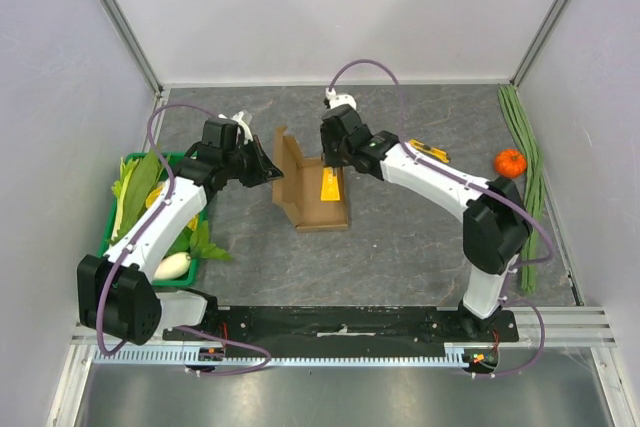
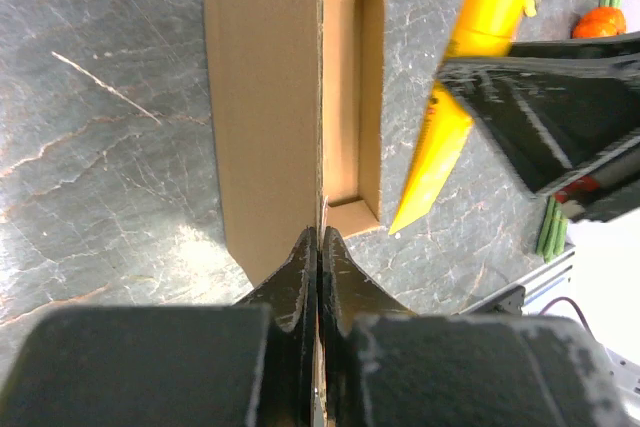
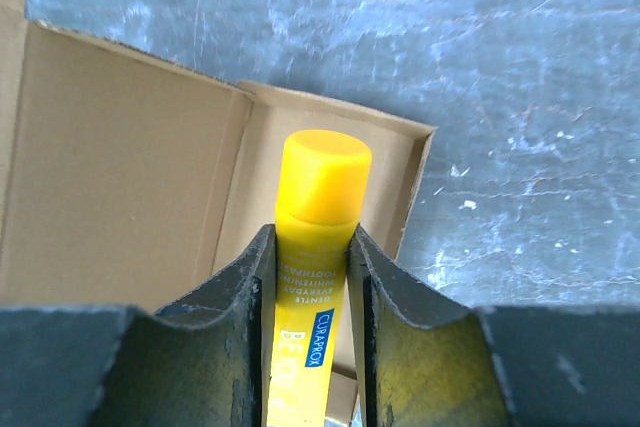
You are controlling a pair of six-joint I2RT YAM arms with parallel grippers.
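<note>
Two grippers, both engaged. My left gripper [image 2: 318,239] is pinched tight on the flap [image 2: 265,117] of the one cardboard box [image 1: 335,215], holding that flap on edge along the box's left side. My right gripper [image 3: 312,237] is clamped on the one yellow tube [image 3: 320,177], which is held near its cap over the open box, above its far end.

Also noted:
- One green basket [image 1: 104,244] of vegetables, well left of the box.
- One yellow-and-black knife [image 1: 430,152], right of the box.
- One orange fruit [image 1: 510,163], farther right of the box.
- One bunch of long green stalks [image 1: 527,157], farthest right of the box.
</note>
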